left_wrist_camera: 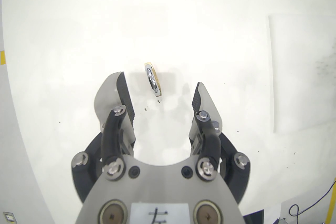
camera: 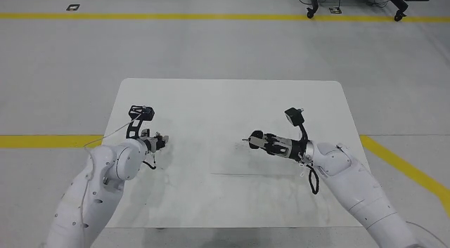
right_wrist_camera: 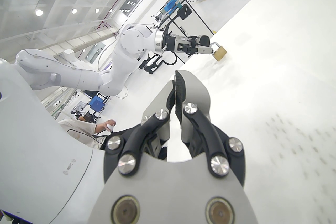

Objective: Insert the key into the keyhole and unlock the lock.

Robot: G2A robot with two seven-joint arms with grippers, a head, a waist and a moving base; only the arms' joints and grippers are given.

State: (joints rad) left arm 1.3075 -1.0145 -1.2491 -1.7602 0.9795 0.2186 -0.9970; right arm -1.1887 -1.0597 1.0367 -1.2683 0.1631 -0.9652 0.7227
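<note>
**Left wrist view: lock bracketed, not yet gripped**

The left gripper (left_wrist_camera: 159,79) hangs low over the left part of the table (left_wrist_camera: 183,12). Its fingers are spread wide, one on each side of the lock (left_wrist_camera: 153,79), and neither touches it. I judge this sets up a clamp on the brass body's broad faces, so the body cannot twist when the key goes in.

The lock rests on a narrow side, with its thin edge and chrome shackle (right_wrist_camera: 214,45) turned toward this gripper. Its long axis, shackle to base, runs tilted from the gripper toward the right. The keyhole is hidden — presumably on the base, facing the other arm.

Well apart to the right, the right gripper (right_wrist_camera: 176,80) points back at the lock with its pads pressed together — whether the key sits between them cannot be made out.
</note>
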